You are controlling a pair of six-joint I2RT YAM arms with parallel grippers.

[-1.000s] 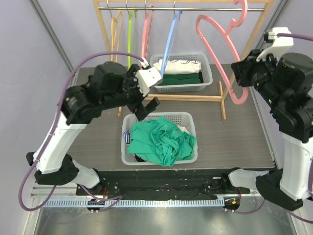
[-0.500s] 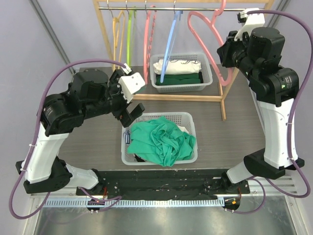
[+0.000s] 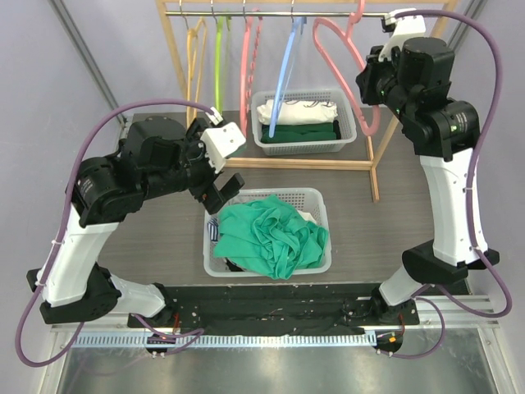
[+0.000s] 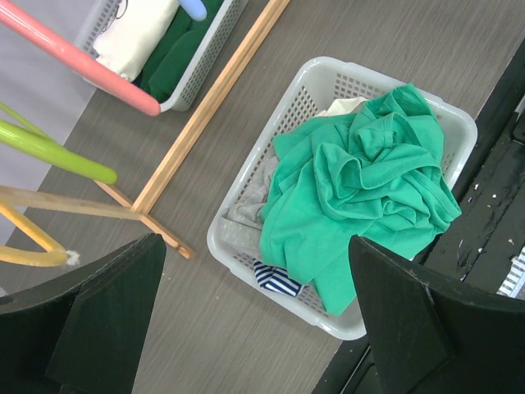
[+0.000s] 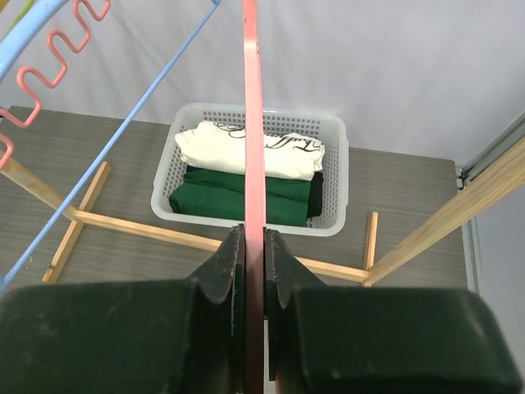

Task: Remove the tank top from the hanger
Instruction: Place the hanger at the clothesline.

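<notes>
now | tank top [image 4: 361,180] crumpled green | left fingers [image 4: 107,320] apart | right fingers [image 5: 221,279] clamp hanger [image 5: 253,123]

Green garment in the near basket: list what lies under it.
A grey cloth, a cream piece and a striped edge peek out; anything deeper is covered.

The green garment [image 4: 361,189] is soft, matt cloth, heavily creased (a fine knit, by the look of it). Its basket [image 3: 216,259] is white perforated plastic with a slight sheen. The pink hanger [image 5: 253,123] is smooth, glossy plastic, and the right gripper [image 5: 254,246] on it is matt black. The rack [image 3: 328,163] is pale bare wood and its rail [image 3: 271,14] is shiny metal. The table [image 3: 402,222] has a dull, dark wood-grain surface.
</notes>
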